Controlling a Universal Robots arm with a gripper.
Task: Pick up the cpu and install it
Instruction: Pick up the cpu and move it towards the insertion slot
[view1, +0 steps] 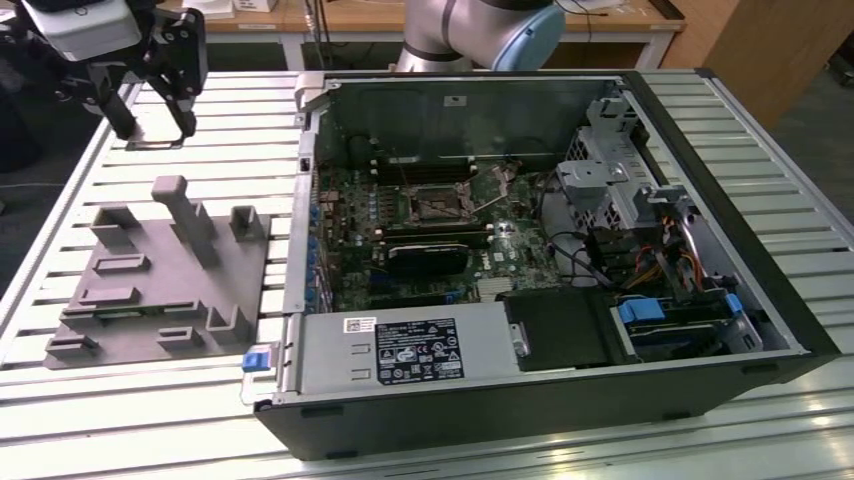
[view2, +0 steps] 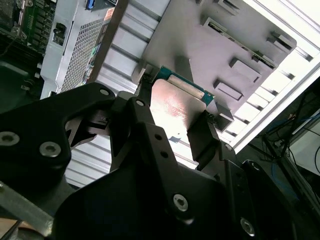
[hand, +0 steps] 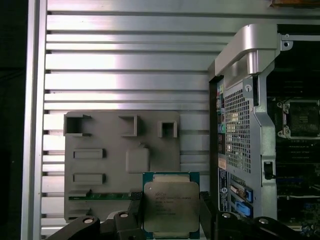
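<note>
In the exterior view's upper left, our black two-fingered gripper (view1: 154, 130) pinches the small flat square silver-topped cpu (hand: 171, 207) by opposite edges above the grey plastic holder block (view1: 174, 290), so we'd carry it level, slowly, without squeezing harder.

At the top of the exterior view the arm (view1: 467, 35) is cut off by the frame's edge, and in its upper left what is clamped in the claw (view1: 151, 135) is too small to be made out. In the first wrist view the cpu (hand: 171, 206) is cropped by the picture's edge, and its two flanks are covered by the claw's fingers (hand: 206, 212).
</note>
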